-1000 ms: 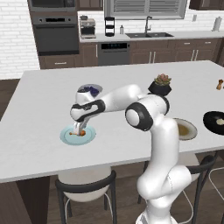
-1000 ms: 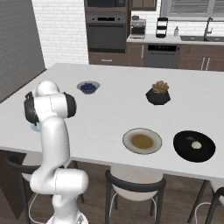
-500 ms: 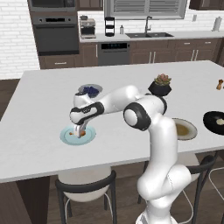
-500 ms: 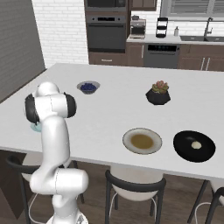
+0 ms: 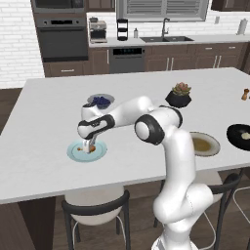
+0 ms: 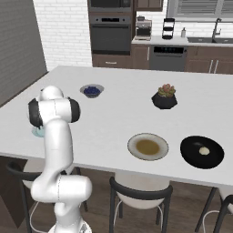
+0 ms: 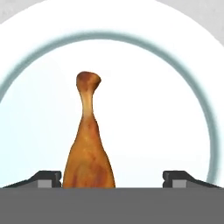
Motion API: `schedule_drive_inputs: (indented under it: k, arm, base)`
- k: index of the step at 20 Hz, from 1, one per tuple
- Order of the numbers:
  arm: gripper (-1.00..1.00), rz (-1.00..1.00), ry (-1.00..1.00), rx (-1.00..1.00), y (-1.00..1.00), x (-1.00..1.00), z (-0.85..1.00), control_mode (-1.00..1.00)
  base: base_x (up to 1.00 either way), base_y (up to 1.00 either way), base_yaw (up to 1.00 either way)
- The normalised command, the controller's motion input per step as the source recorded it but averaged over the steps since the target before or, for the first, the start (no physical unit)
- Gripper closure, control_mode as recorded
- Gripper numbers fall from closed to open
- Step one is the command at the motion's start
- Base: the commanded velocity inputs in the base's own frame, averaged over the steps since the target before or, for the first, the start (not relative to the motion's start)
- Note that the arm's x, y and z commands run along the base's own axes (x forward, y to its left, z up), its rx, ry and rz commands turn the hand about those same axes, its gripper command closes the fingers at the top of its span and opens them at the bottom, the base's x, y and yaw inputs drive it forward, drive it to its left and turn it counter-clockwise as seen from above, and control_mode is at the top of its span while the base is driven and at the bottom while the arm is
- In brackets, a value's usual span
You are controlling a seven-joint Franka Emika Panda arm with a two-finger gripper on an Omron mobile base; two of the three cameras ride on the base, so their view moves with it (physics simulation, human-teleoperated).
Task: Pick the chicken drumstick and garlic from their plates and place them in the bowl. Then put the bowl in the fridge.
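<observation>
Near the counter's front-left edge: your gripper (image 5: 90, 147) points down over the blue plate (image 5: 75, 153).
Jaws: apart, either side of the drumstick (image 7: 89, 148), not clamped.
Drumstick: lying on that plate.
Bowl (image 6: 202, 151): behind the plate, holding blueberries.

A white counter (image 5: 44, 122) fills mid-frame; white brick wall (image 5: 14, 44) upper left, a dark oven (image 5: 62, 41) beside it, dark wood cabinets (image 5: 195, 56) and a sink (image 5: 166, 38) top right, black stools (image 5: 95, 215) at bottom
</observation>
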Motion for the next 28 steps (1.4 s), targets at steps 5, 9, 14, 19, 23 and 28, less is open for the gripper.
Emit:
schedule_drive_inputs:
  k: [5, 9, 14, 19, 23, 28]
  arm:
    - [1.00, 0.01, 0.00, -0.01, 0.00, -0.11, -0.05, -1.00]
    - [1.00, 0.10, 0.00, 0.00, -0.12, -0.35, 0.11, -1.00]
    - [1.00, 0.05, -0.01, 0.00, -0.43, -0.79, 0.74, -1.00]
    - [1.00, 0.00, -0.02, 0.02, -0.70, -0.84, 0.69, -1.00]
    - [1.00, -0.06, -0.08, 0.08, -0.95, -0.91, 0.62, -1.00]
    - [1.00, -0.18, -0.05, 0.01, -1.00, -0.72, 0.41, -1.00]
  base:
    - [0.00, 0.00, 0.00]
    - [0.00, 0.00, 0.00]
    - [0.00, 0.00, 0.00]
    - [0.00, 0.00, 0.00]
    - [0.00, 0.00, 0.00]
    - [0.00, 0.00, 0.00]
